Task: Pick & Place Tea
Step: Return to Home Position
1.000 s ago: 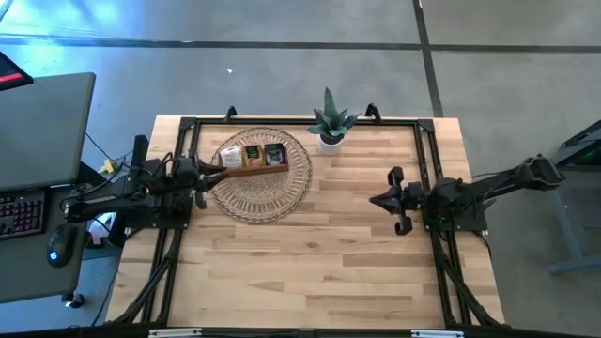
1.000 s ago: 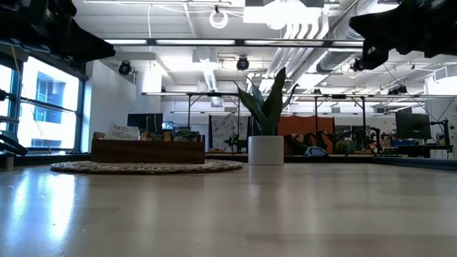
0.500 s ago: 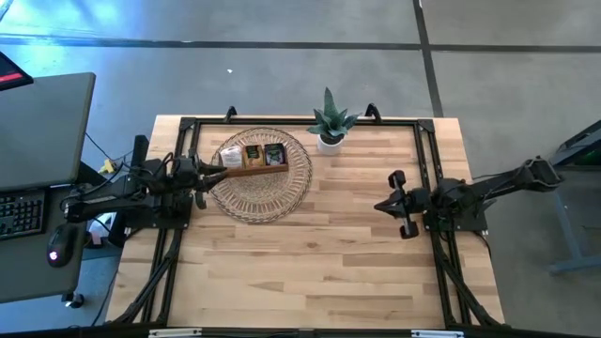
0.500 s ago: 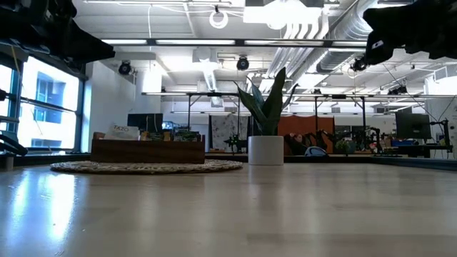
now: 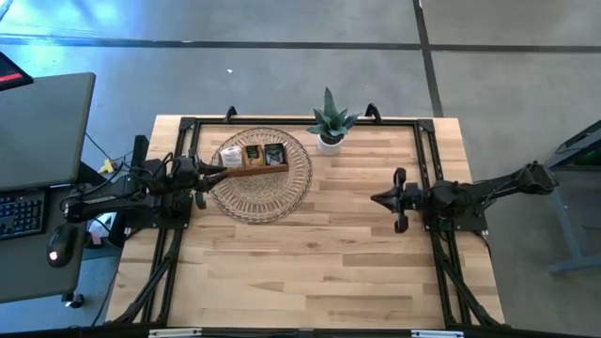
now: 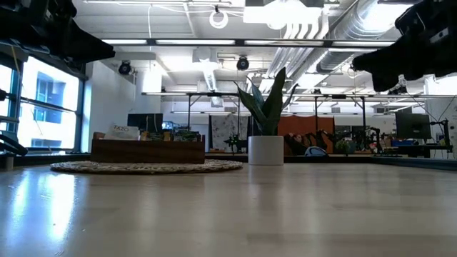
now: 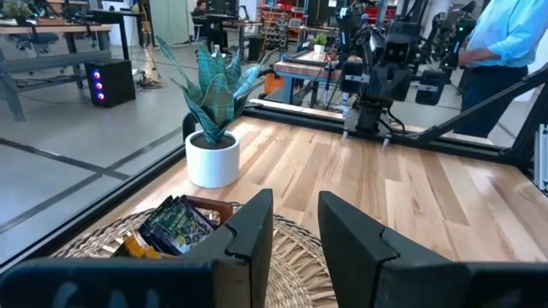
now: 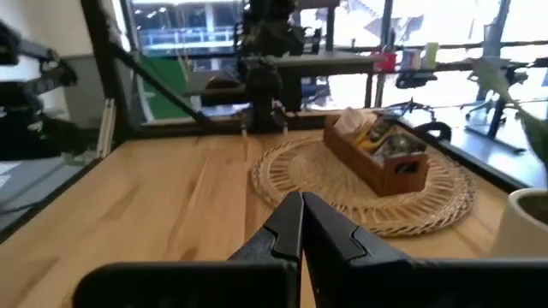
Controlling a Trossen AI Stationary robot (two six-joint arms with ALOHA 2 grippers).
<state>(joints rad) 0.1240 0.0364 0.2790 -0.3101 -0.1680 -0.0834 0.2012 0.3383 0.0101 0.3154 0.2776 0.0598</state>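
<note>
The tea sachets [image 5: 252, 155] stand in a brown wooden divided tray [image 5: 254, 169] on a round woven mat [image 5: 268, 192] at the table's far left. The left wrist view shows dark green-labelled sachets [image 7: 175, 227] and an orange one [image 7: 135, 246]. In the right wrist view the sachets [image 8: 377, 133] stick up out of the tray [image 8: 377, 167]. My left gripper [image 5: 221, 172] hovers open just left of the tray, its fingers [image 7: 250, 229] level over the mat. My right gripper [image 5: 376, 199] is shut [image 8: 300, 224] and empty above the table's right half, pointing left.
A small potted plant [image 5: 329, 127] stands at the far edge, right of the mat, and also shows in the left wrist view as the plant [image 7: 212, 128]. Bare wood [image 5: 310, 253] spans the middle and near part. A person in a blue shirt [image 7: 514, 34] stands beyond the table's right side.
My right gripper has turned about its wrist and sunk a little above the table's right half, staying shut.
</note>
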